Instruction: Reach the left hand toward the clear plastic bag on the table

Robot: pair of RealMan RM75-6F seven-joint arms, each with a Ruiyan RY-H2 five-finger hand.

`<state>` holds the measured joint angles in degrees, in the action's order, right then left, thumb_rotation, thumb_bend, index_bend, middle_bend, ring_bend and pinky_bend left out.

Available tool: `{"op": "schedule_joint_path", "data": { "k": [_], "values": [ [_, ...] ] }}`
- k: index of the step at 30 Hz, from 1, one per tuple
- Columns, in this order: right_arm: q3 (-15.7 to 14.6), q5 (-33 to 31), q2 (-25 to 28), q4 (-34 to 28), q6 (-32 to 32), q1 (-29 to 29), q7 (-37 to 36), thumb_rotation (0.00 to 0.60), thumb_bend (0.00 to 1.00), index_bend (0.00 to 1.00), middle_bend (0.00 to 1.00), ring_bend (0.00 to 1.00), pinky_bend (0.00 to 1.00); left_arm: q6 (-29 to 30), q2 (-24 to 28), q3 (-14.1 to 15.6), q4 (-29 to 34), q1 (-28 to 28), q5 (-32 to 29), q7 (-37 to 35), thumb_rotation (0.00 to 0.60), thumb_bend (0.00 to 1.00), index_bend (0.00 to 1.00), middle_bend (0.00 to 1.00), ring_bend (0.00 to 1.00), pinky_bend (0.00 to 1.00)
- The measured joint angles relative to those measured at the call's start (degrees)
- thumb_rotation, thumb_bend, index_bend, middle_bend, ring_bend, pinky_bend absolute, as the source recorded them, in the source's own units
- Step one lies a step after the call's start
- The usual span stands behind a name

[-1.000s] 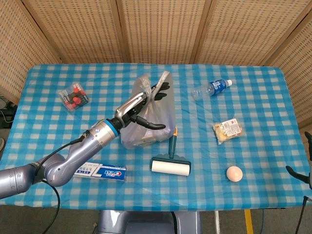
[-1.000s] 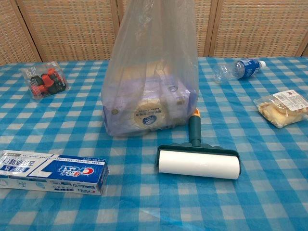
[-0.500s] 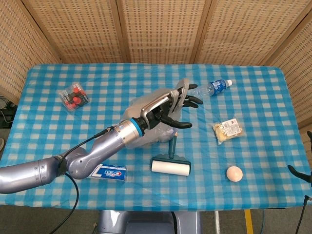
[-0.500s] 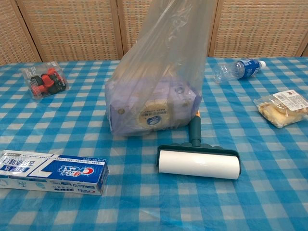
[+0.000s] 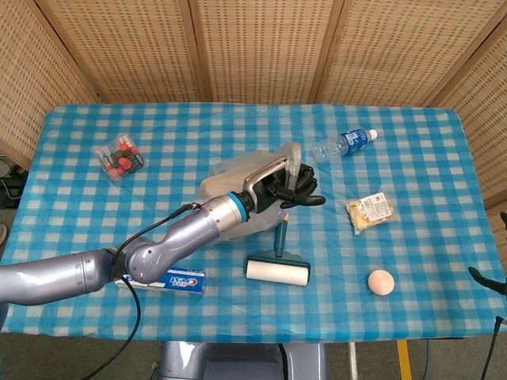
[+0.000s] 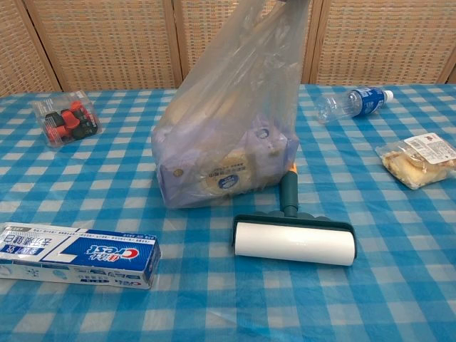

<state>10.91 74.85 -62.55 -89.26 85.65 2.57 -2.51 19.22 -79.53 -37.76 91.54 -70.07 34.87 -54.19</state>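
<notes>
The clear plastic bag [image 5: 225, 171] stands mid-table with a pale purple box inside. In the chest view the bag [image 6: 228, 135] is drawn up tall, its neck leaning right and running out of the top of the frame. My left hand [image 5: 291, 187] is over the bag's right side, its dark fingers curled around the bunched neck of the bag. The silver left arm reaches in from the lower left. Only a dark tip of my right hand [image 5: 485, 278] shows at the right edge of the head view, off the table.
A lint roller [image 5: 277, 268] lies just in front of the bag, and a toothpaste box [image 5: 169, 279] to its front left. A water bottle [image 5: 342, 143], a snack packet [image 5: 370, 211] and a pale ball [image 5: 381, 282] lie to the right. A pack of red-capped items [image 5: 119, 157] sits far left.
My left hand has moved rightward with the bag's neck in its fingers. The bag's top now leans right and the box inside has shifted slightly.
</notes>
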Motion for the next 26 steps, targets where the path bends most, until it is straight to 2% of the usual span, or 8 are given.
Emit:
{"op": "schedule_joint_path", "data": {
  "k": [1,3,8,11,14,16,24,26],
  "values": [
    [0.0,0.0,0.0,0.0,0.0,0.0,0.0,0.6,0.0,0.04,0.0,0.0,0.0,-0.1,0.6,0.3,0.0,-0.2,-0.9,0.2,0.6,0.0,1.0,0.99,0.96,1.0],
    [-0.1,0.1,0.0,-0.1,0.0,0.0,0.1,0.6,0.0,0.04,0.0,0.0,0.0,0.3,2.2,1.5,0.1,-0.6,-2.9,0.9,0.6,0.08,1.0,1.0,0.98,1.0],
    [-0.2,0.4,-0.1,-0.2,0.1,0.0,0.3,0.6,0.0,0.04,0.0,0.0,0.0,2.7,7.5,3.9,2.0,-1.5,-8.2,3.1,0.6,0.62,1.0,1.0,0.99,1.0],
    [-0.3,0.6,-0.2,-0.3,0.1,0.1,0.5,0.6,0.0,0.04,0.0,0.0,0.0,4.5,10.6,4.3,3.7,-1.4,-10.3,4.1,0.6,0.81,1.0,1.0,0.99,1.0],
    [-0.5,1.0,-0.2,-0.5,0.2,0.1,0.9,0.6,0.0,0.04,0.0,0.0,0.0,6.8,14.0,3.2,6.1,-0.1,-11.8,4.1,0.6,0.96,1.0,1.0,0.99,1.0],
    [-0.6,1.1,-0.3,-0.6,0.3,0.1,1.0,0.6,0.0,0.04,0.0,0.0,0.0,8.4,16.0,1.3,7.7,1.5,-12.1,3.7,0.6,1.0,1.0,1.0,0.99,1.0],
    [-0.8,1.8,-0.2,-1.1,0.9,-0.1,1.2,0.6,0.0,0.04,0.0,0.0,0.0,16.0,20.6,-8.8,14.0,9.8,-9.7,0.3,0.6,1.0,1.0,1.0,0.99,1.0],
    [-0.8,1.9,-0.2,-1.2,1.0,-0.1,1.2,0.6,0.0,0.04,0.0,0.0,0.0,17.0,21.9,-10.4,15.5,11.4,-9.0,-0.2,0.6,1.0,1.0,1.0,0.99,1.0]
  ]
}}
